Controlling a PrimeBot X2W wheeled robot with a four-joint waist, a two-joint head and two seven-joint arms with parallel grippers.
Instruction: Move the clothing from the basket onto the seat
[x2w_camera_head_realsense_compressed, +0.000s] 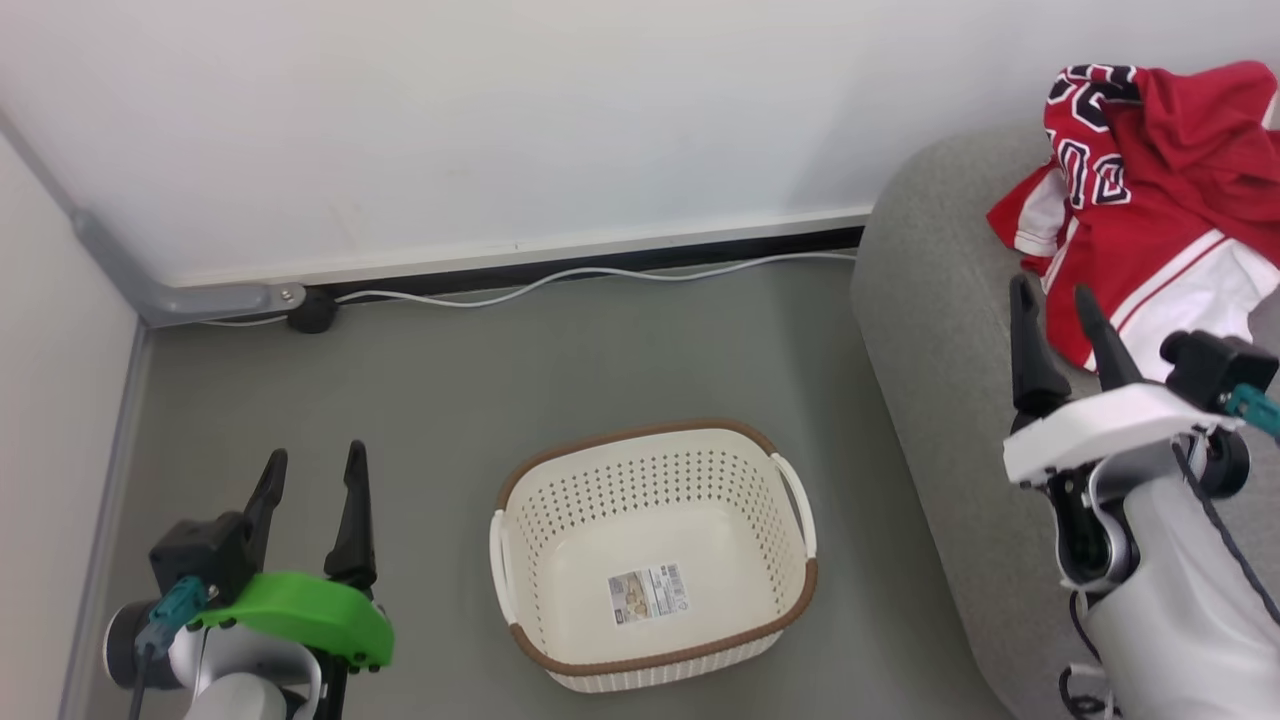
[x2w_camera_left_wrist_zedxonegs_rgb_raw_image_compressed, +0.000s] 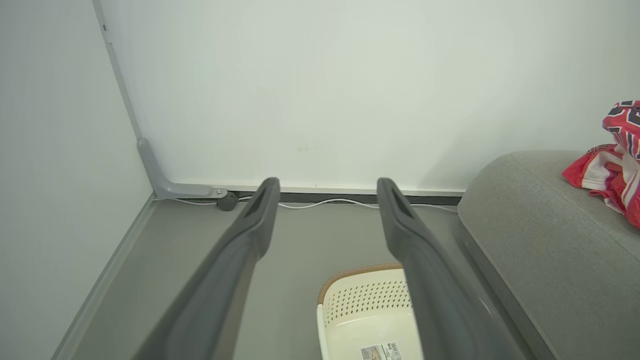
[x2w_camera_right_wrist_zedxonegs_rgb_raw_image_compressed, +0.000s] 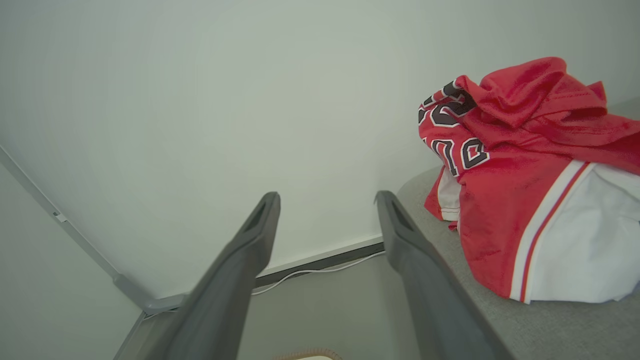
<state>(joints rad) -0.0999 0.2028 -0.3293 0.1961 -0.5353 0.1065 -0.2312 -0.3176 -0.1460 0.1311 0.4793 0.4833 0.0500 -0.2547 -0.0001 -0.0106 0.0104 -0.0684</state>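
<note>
Left gripper (x2w_camera_head_realsense_compressed: 316, 452) hangs over the grey floor (x2w_camera_head_realsense_compressed: 450, 400) to the left of the basket (x2w_camera_head_realsense_compressed: 640, 436), fingers spread and holding nothing. Right gripper (x2w_camera_head_realsense_compressed: 1050, 287) hovers above the sofa (x2w_camera_head_realsense_compressed: 930, 300), also spread and holding nothing, near the clothes (x2w_camera_head_realsense_compressed: 1160, 190). The red clothes lie crumpled on the sofa by the wall (x2w_camera_head_realsense_compressed: 500, 120). The basket stands on the floor beside the sofa, its label sticker (x2w_camera_head_realsense_compressed: 648, 594) showing.

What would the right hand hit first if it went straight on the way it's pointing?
Probably the white wall. The right hand points past the clothing on the seat, not at it, though depth is unclear.
</note>
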